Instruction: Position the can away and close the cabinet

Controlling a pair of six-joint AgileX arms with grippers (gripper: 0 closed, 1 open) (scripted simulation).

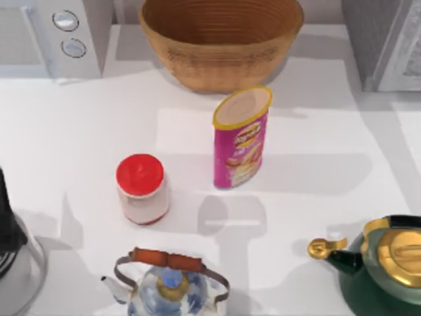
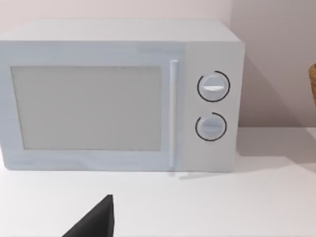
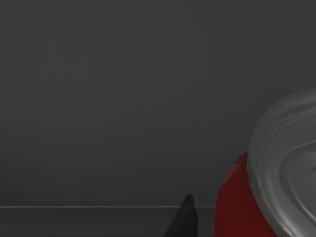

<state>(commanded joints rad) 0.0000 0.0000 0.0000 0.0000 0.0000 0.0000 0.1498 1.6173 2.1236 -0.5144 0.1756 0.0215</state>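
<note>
In the top view, a white counter [image 1: 79, 145] is seen carrying a woven wicker basket [image 1: 220, 39] at the back, a pink crisp tube [image 1: 241, 141] near the middle, a red-lidded glass jar [image 1: 141, 189] to its left, and a grey cabinet [image 1: 388, 39] at the far right corner. In the left wrist view, the left gripper [image 2: 94, 224] is shown parked low over the counter facing a white microwave oven [image 2: 118, 96]; whether it is open or closed cannot be told. In the right wrist view, a red drinks can with a silver top [image 3: 276, 177] is seen very close to the right gripper [image 3: 183, 219], against a dark grey wall – whether the can is clamped cannot be told, nor whether that wall belongs to the cabinet. The can is judged light, thin-walled and smooth, so easily dented and liable to slip – a moderate hold across the round body at mid-height, clear of the rim, would be best.
</note>
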